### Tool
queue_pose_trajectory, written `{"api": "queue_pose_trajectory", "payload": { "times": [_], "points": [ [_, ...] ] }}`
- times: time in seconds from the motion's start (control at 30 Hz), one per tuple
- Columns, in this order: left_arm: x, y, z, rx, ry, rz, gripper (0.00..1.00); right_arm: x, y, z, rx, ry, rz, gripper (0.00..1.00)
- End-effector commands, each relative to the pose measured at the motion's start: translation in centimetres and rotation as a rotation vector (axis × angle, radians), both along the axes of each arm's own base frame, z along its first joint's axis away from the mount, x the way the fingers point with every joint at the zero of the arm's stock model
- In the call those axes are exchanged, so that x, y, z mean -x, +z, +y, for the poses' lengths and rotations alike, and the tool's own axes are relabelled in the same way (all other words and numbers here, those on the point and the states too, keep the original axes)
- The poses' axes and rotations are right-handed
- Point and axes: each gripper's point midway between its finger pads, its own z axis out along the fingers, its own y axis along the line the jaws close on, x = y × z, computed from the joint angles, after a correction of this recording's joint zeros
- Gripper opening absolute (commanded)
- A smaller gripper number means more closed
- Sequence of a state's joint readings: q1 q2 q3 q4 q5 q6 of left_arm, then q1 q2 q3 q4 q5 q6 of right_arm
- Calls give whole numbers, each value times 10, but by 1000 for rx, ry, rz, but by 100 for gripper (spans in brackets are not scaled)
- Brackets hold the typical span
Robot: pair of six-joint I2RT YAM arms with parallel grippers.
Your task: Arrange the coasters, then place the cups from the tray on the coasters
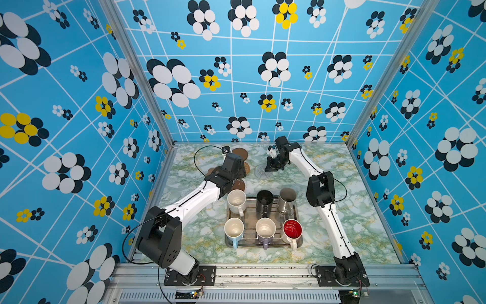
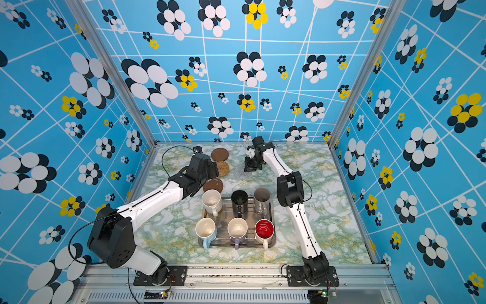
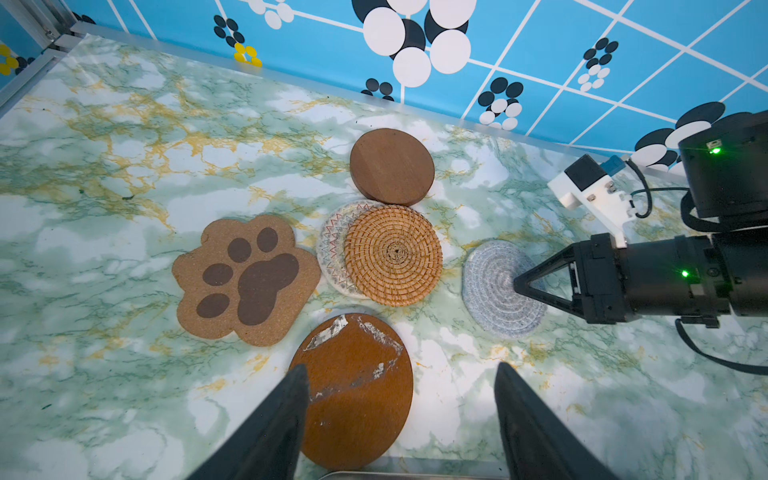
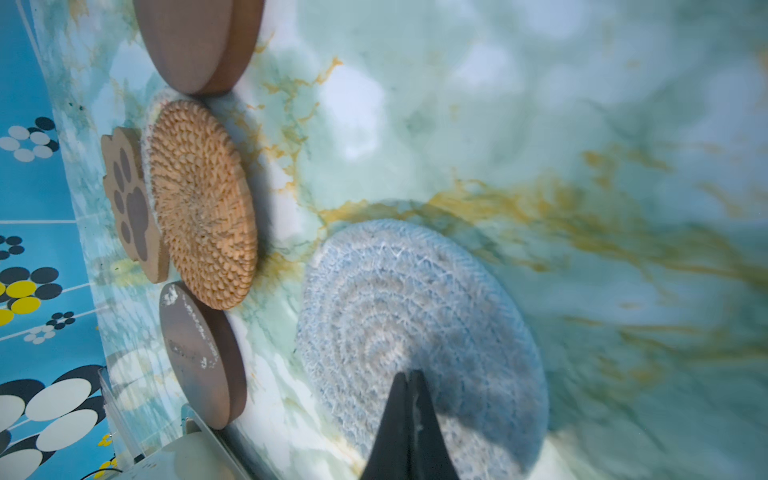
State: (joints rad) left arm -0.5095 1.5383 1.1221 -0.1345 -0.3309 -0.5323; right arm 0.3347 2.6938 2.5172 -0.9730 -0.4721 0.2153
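Six coasters lie at the back of the table. A brown paw (image 3: 245, 280) sits beside a tan rattan round (image 3: 392, 255), which overlaps a white crochet one (image 3: 332, 245); a brown disc (image 3: 392, 166) touches them on the far side. My left gripper (image 3: 401, 370) hangs open over a scuffed brown disc (image 3: 357, 395) next to the tray. My right gripper (image 4: 409, 374) is shut, its tips together on the middle of the pale grey coaster (image 4: 419, 332). The silver tray (image 1: 251, 218) holds the cups: white speckled (image 1: 236, 201), black (image 1: 264, 200), grey-beige (image 1: 287, 198), light blue (image 1: 233, 230), lilac (image 1: 265, 230) and red-inside (image 1: 292, 230).
Blue patterned walls close the table in at the back and both sides. Bare marble-patterned table (image 1: 342, 189) stretches to the right of the pale grey coaster and the tray. The right arm's body (image 3: 673, 278) reaches in beside the coaster group.
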Motion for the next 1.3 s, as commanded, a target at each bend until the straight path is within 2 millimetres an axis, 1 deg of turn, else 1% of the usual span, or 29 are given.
{"api": "queue_pose_trajectory", "payload": {
  "times": [0.0, 0.17, 0.37, 0.57, 0.83, 0.87, 0.97, 1.0, 1.27],
  "points": [
    [2, 9, 9, 7, 26, -24, 72, 12, -13, -36, 114, -28, 60, 3],
    [2, 10, 9, 8, 26, -26, 71, 15, -12, -49, 138, -34, 59, 3],
    [3, 9, 9, 7, 23, -24, 72, 15, -13, -72, 167, -59, 66, 2],
    [4, 10, 11, 5, 27, -29, 72, 17, -16, -103, 190, -108, 74, 1],
    [3, 11, 7, 16, 15, -32, 72, 19, -19, -146, 200, -204, 76, 2],
    [3, 11, 7, 18, 15, -32, 72, 18, -19, -150, 203, -214, 74, 2],
    [4, 11, 7, 20, 13, -31, 72, 21, -20, -154, 214, -217, 75, 2],
    [4, 11, 7, 20, 14, -31, 72, 18, -21, -175, 224, -256, 81, 2],
    [5, 11, 7, 19, 12, -33, 72, 18, -24, -205, 262, -314, 83, 2]
  ]
}}
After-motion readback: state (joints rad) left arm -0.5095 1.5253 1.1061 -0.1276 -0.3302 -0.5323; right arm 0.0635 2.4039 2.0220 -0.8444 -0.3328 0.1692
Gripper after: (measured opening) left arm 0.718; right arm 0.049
